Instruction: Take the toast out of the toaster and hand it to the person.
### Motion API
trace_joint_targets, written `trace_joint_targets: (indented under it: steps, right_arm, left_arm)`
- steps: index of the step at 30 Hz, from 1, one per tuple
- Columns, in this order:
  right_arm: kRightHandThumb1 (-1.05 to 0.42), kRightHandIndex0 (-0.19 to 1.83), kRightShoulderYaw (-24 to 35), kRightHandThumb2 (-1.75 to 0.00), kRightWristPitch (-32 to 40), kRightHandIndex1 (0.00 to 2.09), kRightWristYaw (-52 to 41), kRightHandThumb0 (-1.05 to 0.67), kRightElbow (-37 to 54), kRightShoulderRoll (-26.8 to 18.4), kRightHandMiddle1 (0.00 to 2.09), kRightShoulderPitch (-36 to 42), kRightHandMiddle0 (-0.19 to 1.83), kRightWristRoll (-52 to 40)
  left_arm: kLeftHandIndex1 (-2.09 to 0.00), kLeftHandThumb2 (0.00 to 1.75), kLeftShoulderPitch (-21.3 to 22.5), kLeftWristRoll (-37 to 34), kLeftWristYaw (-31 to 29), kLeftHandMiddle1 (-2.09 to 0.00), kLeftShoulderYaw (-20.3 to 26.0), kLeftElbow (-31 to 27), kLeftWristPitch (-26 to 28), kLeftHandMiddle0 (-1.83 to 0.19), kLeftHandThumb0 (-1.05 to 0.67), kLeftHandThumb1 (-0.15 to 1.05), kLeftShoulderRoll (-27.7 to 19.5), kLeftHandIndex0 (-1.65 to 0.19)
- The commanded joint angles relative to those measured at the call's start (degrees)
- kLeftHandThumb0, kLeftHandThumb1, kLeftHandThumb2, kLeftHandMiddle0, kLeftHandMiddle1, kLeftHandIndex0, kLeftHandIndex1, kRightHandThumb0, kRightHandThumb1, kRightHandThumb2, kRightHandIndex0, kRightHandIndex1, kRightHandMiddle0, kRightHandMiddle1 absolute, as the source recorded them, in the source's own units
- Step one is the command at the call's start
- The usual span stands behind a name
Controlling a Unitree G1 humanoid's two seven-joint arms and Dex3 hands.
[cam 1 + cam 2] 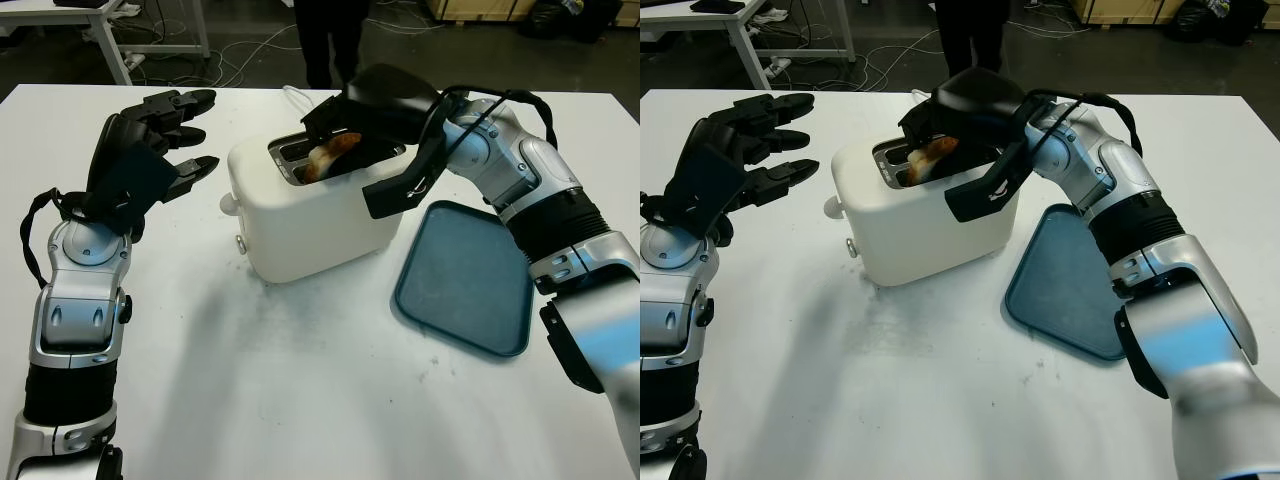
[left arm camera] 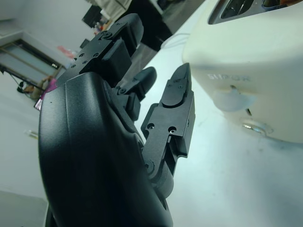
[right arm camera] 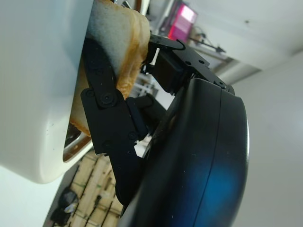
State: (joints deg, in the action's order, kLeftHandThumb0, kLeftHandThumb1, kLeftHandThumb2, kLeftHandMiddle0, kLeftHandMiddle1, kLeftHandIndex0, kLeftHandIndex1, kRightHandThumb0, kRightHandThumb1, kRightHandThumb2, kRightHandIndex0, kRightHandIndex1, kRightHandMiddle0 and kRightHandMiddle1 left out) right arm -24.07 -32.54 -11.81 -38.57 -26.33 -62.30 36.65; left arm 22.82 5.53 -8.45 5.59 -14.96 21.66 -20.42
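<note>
Toast: browned slice of bread (image 1: pixel 333 155) sits partly raised in the nearer slot of the cream-white plastic 2-slot toaster (image 1: pixel 300 215), tilted, top edge above the slot rim.

Near field: white table top (image 1: pixel 300 400). Both arms enter from the near edge.

Right side, near: dark teal rectangular plastic tray (image 1: pixel 470 280) lies flat on the table, just beside the toaster's right end. Right forearm passes over the tray's far corner.

Middle: toaster stands between the 2 arms, round knob and small button on its left end face.

Right hand (image 1: pixel 375 120), black, 3 fingers: positioned over the toaster top, fingers (image 3: pixel 111 127) closed around the toast. Right wrist view confirms a finger pressed against the slice's face and others behind it, slice clamped between.

Left hand (image 1: pixel 160 140), black: raised above the table to the left of the toaster, near but not touching it, open, holding nothing.

Far: person's dark trouser legs (image 1: pixel 330 40) stand beyond the table's far edge, behind the toaster.
</note>
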Motion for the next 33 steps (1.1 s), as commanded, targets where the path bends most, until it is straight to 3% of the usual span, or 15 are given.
trace_joint_targets:
  steps: [1, 14, 22, 28, 33]
  right_arm:
    - [-0.92, 1.12, 1.22, -0.32, -0.64, 1.75, 2.54, -0.48, -0.62, -0.31, 1.75, -0.25, 0.84, 0.00]
    - [-0.92, 1.10, 6.79, -0.31, 3.96, 1.75, 4.20, -0.45, -4.04, -0.18, 1.75, -5.16, 0.82, -2.58]
    - [-0.92, 0.99, 12.63, -0.37, 7.06, 1.75, 4.86, -0.45, -18.78, -0.20, 1.75, -12.08, 0.73, -9.08]
    - [-0.92, 1.07, 15.34, -0.35, 9.90, 1.75, 10.83, -0.43, -26.85, -1.19, 1.75, -15.16, 0.82, -10.68]
    - [-0.92, 1.00, 16.36, -0.39, 15.58, 1.75, 16.12, -0.41, -31.09, -1.63, 1.75, -16.54, 0.74, -10.96]
  left_arm:
    - [-0.03, 0.10, -0.23, 0.48, 0.54, -0.68, -0.05, -0.62, 0.46, -0.41, -0.34, 0.92, 0.04, -0.66]
    - [-0.03, 0.10, -0.44, 0.37, 0.30, -0.67, 0.13, -0.32, -0.36, -0.41, -0.34, 0.92, -0.09, -0.66]
    - [-0.02, 0.11, -0.40, 0.03, 0.32, -0.67, 0.30, -0.44, 0.04, -0.41, -0.33, 0.92, 0.17, -0.66]
    - [-0.02, 0.11, -0.38, 0.05, 0.23, -0.68, 0.20, -0.05, -0.57, -0.41, -0.32, 0.92, 0.03, -0.66]
    - [-0.02, 0.11, -0.28, 0.02, 0.24, -0.68, 0.16, 0.32, -0.99, -0.41, -0.32, 0.92, 0.07, -0.66]
